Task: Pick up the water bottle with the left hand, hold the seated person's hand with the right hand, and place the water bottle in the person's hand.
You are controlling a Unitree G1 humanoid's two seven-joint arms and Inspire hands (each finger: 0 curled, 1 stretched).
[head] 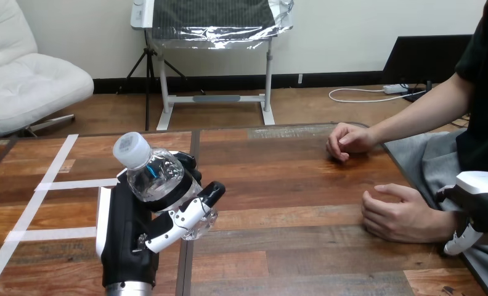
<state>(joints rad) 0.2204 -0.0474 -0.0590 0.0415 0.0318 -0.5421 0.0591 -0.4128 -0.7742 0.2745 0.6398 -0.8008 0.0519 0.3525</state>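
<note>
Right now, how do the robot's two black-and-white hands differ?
The left hand is curled round the tilted clear plastic water bottle; the right hand carries no bottle. The left hand is far from the person's wrist; the right hand is beside it. Both have white shells.

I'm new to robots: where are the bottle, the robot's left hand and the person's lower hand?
bottle (154, 177): head view, on its clear body under the cap.
left hand (129, 225): head view, on its black body.
person's lower hand (402, 216): head view, on its back.
</note>
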